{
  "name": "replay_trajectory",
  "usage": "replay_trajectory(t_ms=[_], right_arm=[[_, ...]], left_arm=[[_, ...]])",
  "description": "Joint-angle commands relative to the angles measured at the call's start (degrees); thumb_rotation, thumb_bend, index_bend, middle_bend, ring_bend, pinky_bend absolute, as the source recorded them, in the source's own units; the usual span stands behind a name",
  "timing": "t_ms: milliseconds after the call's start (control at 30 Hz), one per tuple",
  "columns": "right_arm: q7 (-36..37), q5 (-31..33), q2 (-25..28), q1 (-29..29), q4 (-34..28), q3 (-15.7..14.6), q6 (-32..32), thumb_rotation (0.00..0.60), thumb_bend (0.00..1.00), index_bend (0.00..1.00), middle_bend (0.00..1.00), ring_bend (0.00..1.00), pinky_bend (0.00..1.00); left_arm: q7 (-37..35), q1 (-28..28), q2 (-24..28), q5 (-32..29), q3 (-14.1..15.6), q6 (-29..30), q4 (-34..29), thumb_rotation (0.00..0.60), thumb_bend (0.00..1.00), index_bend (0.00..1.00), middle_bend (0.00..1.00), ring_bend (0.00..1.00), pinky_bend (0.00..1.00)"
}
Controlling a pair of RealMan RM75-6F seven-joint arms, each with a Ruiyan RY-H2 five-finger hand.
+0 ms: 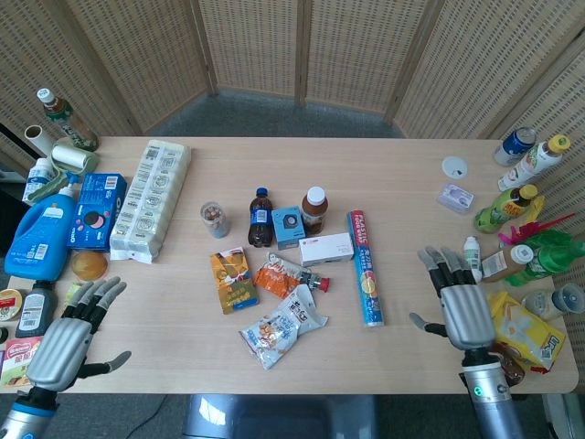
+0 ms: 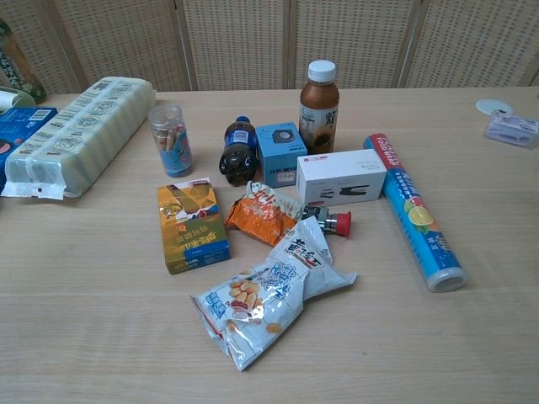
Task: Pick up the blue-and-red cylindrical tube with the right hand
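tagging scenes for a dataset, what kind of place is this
Probably a lab or studio set up for robot tests, not a home. Woven folding screens close off a wooden table loaded with unrelated groceries, such as the blue-and-red tube and a detergent jug, with both robot hands, left hand and right hand, hovering open.

Blue-and-red tube (image 2: 413, 209) lies flat on table (image 2: 84, 320), red end touching white box (image 2: 340, 178). Brown bottle (image 2: 319, 94) upright behind box. Snack bags (image 2: 268, 295) in front, apart from tube.
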Motion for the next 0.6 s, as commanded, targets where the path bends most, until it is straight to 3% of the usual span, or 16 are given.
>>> replay_trajectory(t_ms=[33,433,600], right_arm=[[-2.11,2.01,-3.26,1.34,2.07,1.13,-1.77,0.585,0.1,0.0,0.0,0.0,0.0],[-12.87,9.78,-14.56,8.11,9.53,4.39,-9.87,0.555,0.02,0.0,0.0,0.0,0.0],[-15.45,12.12,-18.81,9.59,13.89,5.18,-10.23,0.544,0.0,0.0,0.0,0.0,0.0]], left_arm=[[-0.02,-0.3,0.08,-0.2,-0.26,-0.36,0.11,0.6,0.22,0.05,0.02,0.0,0.0],[0.46,-2.12,0.49,-1.95,-1.74,-2.67,-0.25,0.6,0.22,0.05,0.02,0.0,0.0],[0.59,-2.31,0.34,-2.55,-1.84,-3.1,-0.12,0.6,0.22,0.05,0.02,0.0,0.0]])
